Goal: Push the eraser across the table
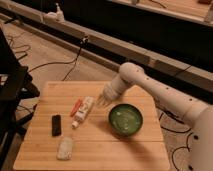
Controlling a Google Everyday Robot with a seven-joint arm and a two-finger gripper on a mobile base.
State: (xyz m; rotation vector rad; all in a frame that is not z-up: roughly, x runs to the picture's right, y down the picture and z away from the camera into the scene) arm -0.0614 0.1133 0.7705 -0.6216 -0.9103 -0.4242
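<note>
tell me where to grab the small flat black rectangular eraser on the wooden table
Probably across its narrow width at mid-length, coming from above: the small flat black eraser lies flat with both long sides bare. The gripper is beside the white tube's far end.

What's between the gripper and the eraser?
In the camera view, the white tube and orange stick lie on the table between the gripper and the eraser.

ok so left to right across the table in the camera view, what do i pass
eraser → whitish pad → white tube → end effector, shut, over the table just right of the tube → green bowl
</note>
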